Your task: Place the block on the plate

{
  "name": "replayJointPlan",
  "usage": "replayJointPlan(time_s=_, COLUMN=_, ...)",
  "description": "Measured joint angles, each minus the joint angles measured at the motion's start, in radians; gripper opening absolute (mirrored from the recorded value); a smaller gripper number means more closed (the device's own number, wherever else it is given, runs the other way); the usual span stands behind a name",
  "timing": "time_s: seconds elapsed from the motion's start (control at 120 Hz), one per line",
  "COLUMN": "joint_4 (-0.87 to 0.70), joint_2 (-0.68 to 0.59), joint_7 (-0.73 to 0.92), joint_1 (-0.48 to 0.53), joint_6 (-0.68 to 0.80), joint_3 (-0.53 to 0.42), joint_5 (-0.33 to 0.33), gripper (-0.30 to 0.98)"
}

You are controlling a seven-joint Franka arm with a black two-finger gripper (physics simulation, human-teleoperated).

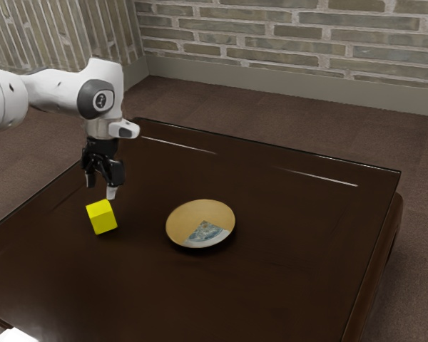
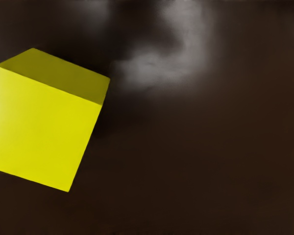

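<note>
My gripper [image 1: 101,189] hangs with its fingers apart, a little above the yellow block [image 1: 102,217] and towards the table's far side from it. Nothing is held between the fingers. The block rests on the dark table, and a gap separates it from the hand. In the wrist view the yellow block [image 2: 44,127] shows its bright top and one darker side. On the exterior view's right of the block lies the round plate [image 1: 189,216], tan with a blue and white wedge.
The dark brown table [image 1: 285,271] spreads around block and plate, its far edge running below the brick wall [image 1: 307,43]. A bright white object [image 1: 14,335] sits at the exterior view's lower left corner.
</note>
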Motion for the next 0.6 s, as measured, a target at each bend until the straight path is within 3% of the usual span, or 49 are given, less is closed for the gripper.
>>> replayJointPlan(time_s=0.167, joint_4=-0.02, joint_2=0.072, joint_7=0.151, joint_1=0.082, joint_6=0.157, joint_3=0.001, joint_5=-0.092, gripper=0.69)
replayJointPlan(time_s=0.6, joint_4=-0.062, joint_2=0.141, joint_7=0.528, joint_1=0.097, joint_6=0.338, joint_3=0.022, joint_5=-0.128, gripper=0.67)
